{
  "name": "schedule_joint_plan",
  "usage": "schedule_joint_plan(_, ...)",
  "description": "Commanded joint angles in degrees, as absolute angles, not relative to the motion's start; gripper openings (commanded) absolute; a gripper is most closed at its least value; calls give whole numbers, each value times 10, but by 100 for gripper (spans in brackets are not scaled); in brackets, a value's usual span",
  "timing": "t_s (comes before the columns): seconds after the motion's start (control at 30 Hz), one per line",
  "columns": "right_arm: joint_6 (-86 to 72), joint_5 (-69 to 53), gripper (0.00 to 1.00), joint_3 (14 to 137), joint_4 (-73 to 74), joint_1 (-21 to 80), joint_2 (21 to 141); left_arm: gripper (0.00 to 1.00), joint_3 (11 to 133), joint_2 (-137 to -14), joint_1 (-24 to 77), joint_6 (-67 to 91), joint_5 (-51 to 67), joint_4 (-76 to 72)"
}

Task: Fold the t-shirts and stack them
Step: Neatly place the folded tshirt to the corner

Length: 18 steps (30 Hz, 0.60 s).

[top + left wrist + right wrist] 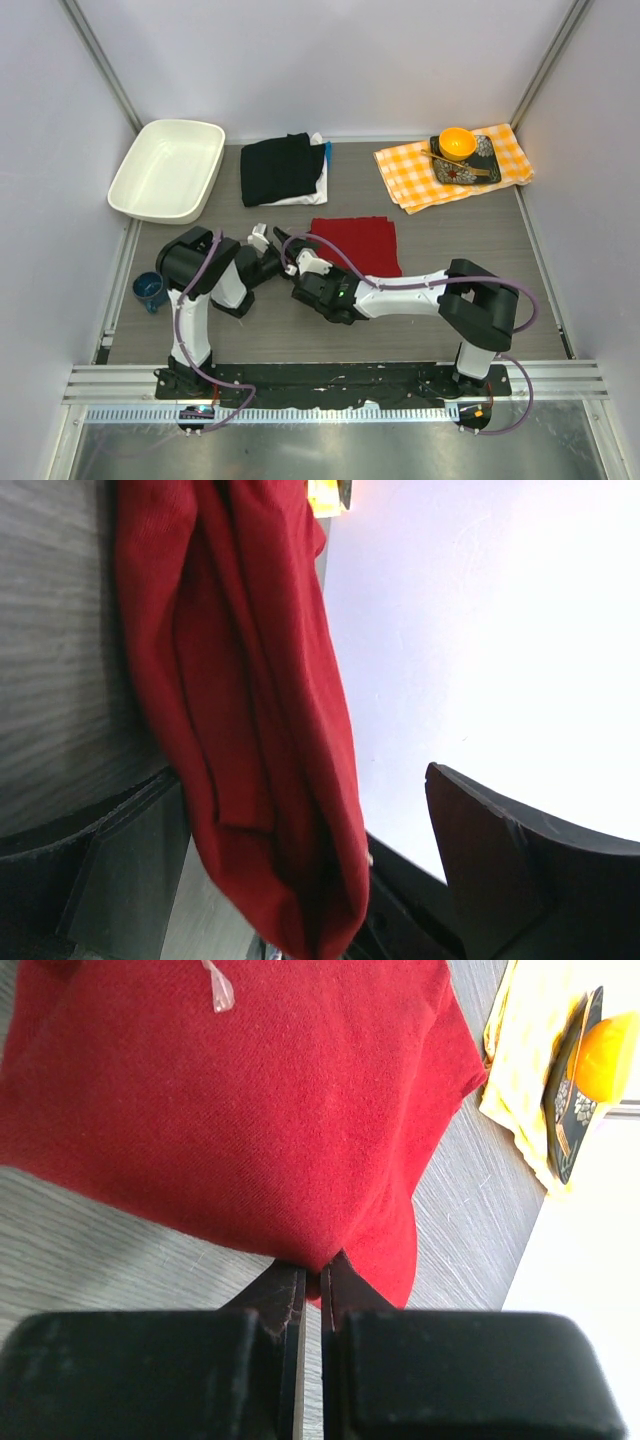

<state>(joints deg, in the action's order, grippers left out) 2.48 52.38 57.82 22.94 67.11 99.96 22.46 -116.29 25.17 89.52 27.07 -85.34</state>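
The red t-shirt [355,243] lies folded on the table in mid view. My right gripper [312,264] is shut on the shirt's near-left corner; in the right wrist view its jaws [322,1270] pinch the red cloth's [260,1110] edge. My left gripper [275,250] stands wide open just left of the shirt. In the left wrist view a fold of red cloth [250,680] hangs between its spread fingers [290,800], unclamped. A folded black t-shirt [280,168] rests on a white one [318,165] behind them.
A white tub [165,170] stands at the back left. A blue mug [150,290] sits by the left arm. At the back right, an orange-and-white checked cloth [415,175] carries a dark plate [478,170] and an orange bowl [457,143].
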Motion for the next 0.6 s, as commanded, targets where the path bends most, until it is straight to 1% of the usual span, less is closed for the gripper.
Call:
schedule_joint_plan(0.0,4,546,1,584,236,687,964,100,236,-1219,255,934,276,-823)
schedule_joint_plan(0.27,1,555,1,582,243,707,964,100,263,-1237,259,934,287,-819)
schedule_joint_plan(0.57,1,561,1,584,241,714,962,100,282,-1237,295,931,310,-804)
